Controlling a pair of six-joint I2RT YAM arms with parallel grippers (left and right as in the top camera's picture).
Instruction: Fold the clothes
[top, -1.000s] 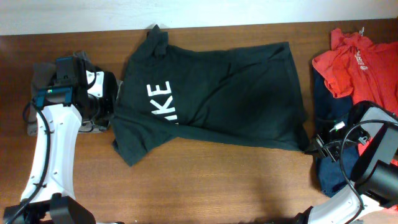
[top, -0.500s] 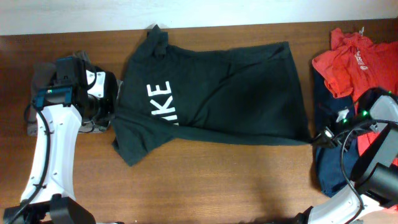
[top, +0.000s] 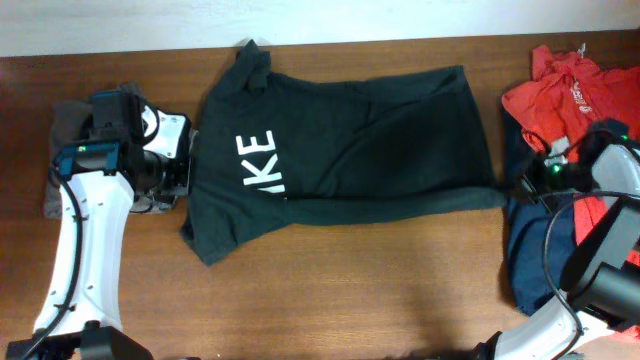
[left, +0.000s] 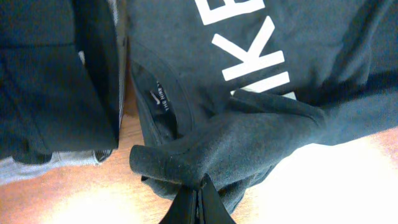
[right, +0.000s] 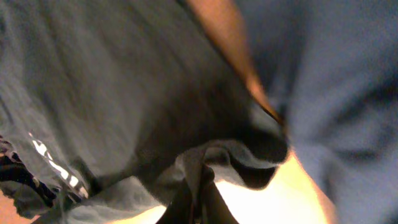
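T-shirt (top: 350, 150) partly on the desk (top: 350, 290), its near side lifted by both claws; the left claw (left: 199, 194) is pinched shut on a bunched fold at its left edge, the right claw (right: 196, 190) likewise on its right hem corner.

Overhead evenly lit, sharp; T-shirt (right: 93, 81) blurred at right wrist.

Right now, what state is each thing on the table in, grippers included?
T-shirt, near side lifted and being folded over, lettering partly covered, pinched at both ends.
left gripper, shut on a fold of the T-shirt beside its collar.
right gripper, shut on the T-shirt's hem corner.
red garment, crumpled, unfolded.
navy garment, bunched, partly under the red garment.
grey garment, bunched, unfolded.
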